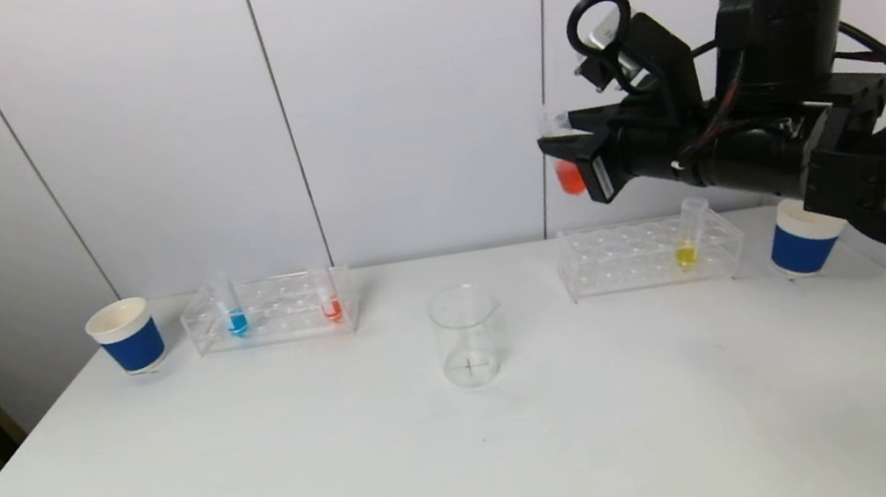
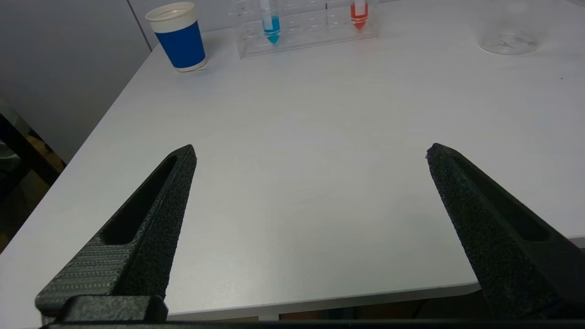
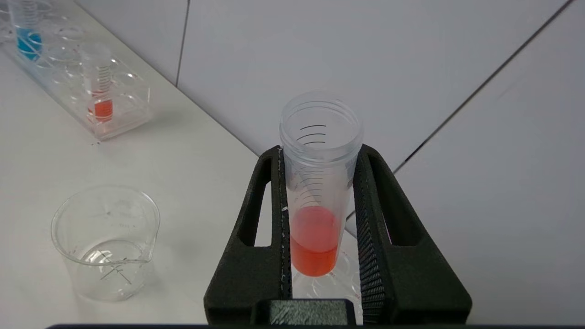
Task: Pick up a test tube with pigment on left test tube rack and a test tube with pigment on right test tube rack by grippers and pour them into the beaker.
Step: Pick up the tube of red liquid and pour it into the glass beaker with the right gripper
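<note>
My right gripper (image 1: pixel 564 142) (image 3: pixel 320 155) is shut on a test tube with red pigment (image 1: pixel 568 171) (image 3: pixel 316 201), held upright high above the right test tube rack (image 1: pixel 649 256). One tube with yellow pigment (image 1: pixel 686 250) stands in that rack. The left test tube rack (image 1: pixel 270 309) (image 2: pixel 306 25) holds a blue-pigment tube (image 1: pixel 235 317) (image 2: pixel 271 27) and a red-pigment tube (image 1: pixel 330 304) (image 2: pixel 359 13). The clear beaker (image 1: pixel 467 335) (image 3: pixel 107 242) stands between the racks with nothing in it. My left gripper (image 2: pixel 311 153) is open over the table's near left edge, out of the head view.
A blue paper cup (image 1: pixel 126 336) (image 2: pixel 178 36) stands left of the left rack. Another blue cup (image 1: pixel 801 238) stands right of the right rack. White wall panels rise right behind the table (image 1: pixel 476 457).
</note>
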Robot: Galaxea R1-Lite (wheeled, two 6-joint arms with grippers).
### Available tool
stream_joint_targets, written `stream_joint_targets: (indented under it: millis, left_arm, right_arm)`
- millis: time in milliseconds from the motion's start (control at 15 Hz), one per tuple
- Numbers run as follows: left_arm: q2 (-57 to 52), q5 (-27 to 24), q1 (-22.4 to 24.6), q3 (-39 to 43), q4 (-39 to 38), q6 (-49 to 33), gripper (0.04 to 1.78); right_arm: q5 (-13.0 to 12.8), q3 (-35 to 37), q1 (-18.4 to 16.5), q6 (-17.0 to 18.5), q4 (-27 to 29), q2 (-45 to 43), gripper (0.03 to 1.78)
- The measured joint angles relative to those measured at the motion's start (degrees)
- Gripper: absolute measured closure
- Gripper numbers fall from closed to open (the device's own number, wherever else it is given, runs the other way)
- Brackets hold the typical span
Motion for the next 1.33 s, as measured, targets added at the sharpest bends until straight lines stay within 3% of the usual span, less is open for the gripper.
stream_joint_targets:
  millis: [267, 533, 800, 1067, 1333]
  left_arm:
    - [0.0, 0.0, 0.0, 0.0, 0.0, 0.0, 0.06]
    - [0.0, 0.0, 0.0, 0.0, 0.0, 0.0, 0.06]
    - [0.0, 0.0, 0.0, 0.0, 0.0, 0.0, 0.06]
    - [0.0, 0.0, 0.0, 0.0, 0.0, 0.0, 0.06]
    - [0.0, 0.0, 0.0, 0.0, 0.0, 0.0, 0.06]
  right_arm:
    - [3.3, 0.2, -0.5, -4.6, 0.0, 0.5, 1.34]
    - [3.6, 0.5, -0.5, -9.2, -2.0, 1.5, 1.34]
    - [3.6, 2.7, -0.5, -14.2, -9.9, 4.0, 1.34]
    - [3.6, 4.5, -0.4, -16.7, -22.6, 9.1, 1.34]
    - [4.5, 4.8, -0.2, -17.8, -24.2, 11.5, 1.34]
